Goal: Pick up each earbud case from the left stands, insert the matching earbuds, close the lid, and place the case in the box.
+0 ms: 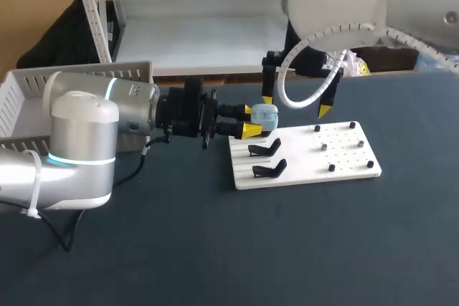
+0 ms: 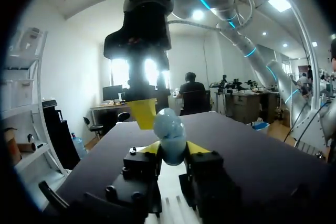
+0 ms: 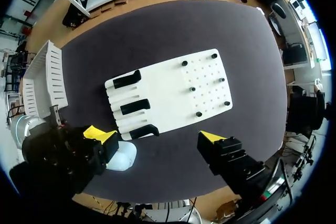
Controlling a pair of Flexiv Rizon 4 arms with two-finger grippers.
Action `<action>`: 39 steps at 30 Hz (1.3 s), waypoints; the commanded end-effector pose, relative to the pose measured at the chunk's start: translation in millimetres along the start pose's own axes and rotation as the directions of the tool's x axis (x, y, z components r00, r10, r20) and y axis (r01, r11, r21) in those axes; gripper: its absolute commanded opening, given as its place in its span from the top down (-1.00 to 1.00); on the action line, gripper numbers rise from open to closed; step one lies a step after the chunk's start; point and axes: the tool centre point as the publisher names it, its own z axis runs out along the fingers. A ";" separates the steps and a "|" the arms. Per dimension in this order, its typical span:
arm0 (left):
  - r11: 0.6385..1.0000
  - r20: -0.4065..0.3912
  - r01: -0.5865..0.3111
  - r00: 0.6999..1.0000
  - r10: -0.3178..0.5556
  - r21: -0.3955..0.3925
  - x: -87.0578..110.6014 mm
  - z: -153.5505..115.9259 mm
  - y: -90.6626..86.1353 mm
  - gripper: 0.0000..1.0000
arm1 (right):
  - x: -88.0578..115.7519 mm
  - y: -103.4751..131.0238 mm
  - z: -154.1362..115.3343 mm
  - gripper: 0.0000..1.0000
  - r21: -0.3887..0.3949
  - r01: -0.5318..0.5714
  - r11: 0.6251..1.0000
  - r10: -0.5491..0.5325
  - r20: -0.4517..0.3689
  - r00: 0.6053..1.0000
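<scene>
Looking down from the head view, my left gripper (image 1: 250, 121) pinches a pale blue earbud case (image 1: 265, 115) between its two yellow tips. The case is held just past the far left corner of the white board (image 1: 301, 166). Black stands (image 1: 264, 149) sit on the board's left part. My right gripper (image 1: 295, 104) hangs above the case with its fingers spread wide. A white box (image 1: 21, 105) sits on the left of the dark table (image 1: 287, 249).

From the left wrist view, the case stands up between the left gripper's fingers, and both touch it. One yellow tip of the right gripper is just behind it.

From the right wrist view, the right gripper's fingers are far apart. The case lies under one of them, off the board, near the closest stand.
</scene>
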 end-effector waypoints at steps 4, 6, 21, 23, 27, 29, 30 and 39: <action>1.000 0.001 -0.002 1.000 0.002 -0.004 0.5 0.2 -1.0 1.00 | 3.0 -2.9 -14.2 -1.00 -0.025 0.002 1.000 0.000 0.051 0.999; 1.000 0.001 -0.002 1.000 0.002 -0.004 0.5 0.2 -1.0 1.00 | 1.6 -4.3 -18.7 -1.00 -0.042 -0.005 0.999 0.006 0.043 0.999; 1.000 0.001 -0.002 1.000 0.002 -0.004 0.5 0.2 -1.0 1.00 | -0.1 1.9 -46.6 -1.00 -0.161 0.010 0.987 0.013 0.146 0.989; 1.000 0.001 -0.002 1.000 0.002 -0.004 0.5 0.2 -1.0 1.00 | -3.6 4.3 -47.0 -1.00 -0.162 0.010 0.987 0.015 0.148 0.989; 1.000 0.001 -0.002 1.000 0.002 -0.004 0.5 0.2 -1.0 1.00 | -13.9 10.6 -36.3 -1.00 -0.150 -0.001 0.989 0.025 0.159 0.987; 1.000 0.001 -0.002 1.000 0.002 -0.004 0.5 0.2 -1.0 1.00 | -19.2 13.2 -29.1 -1.00 -0.141 -0.008 0.990 0.030 0.155 0.987; 1.000 0.001 -0.002 1.000 0.002 -0.004 0.5 0.2 -1.0 1.00 | -21.8 14.5 -26.2 -1.00 -0.140 -0.010 0.990 0.031 0.153 0.988; 1.000 0.001 -0.002 1.000 0.002 -0.004 0.5 0.2 -1.0 1.00 | -37.2 18.7 -5.5 -1.00 -0.104 -0.040 0.994 0.053 0.120 0.991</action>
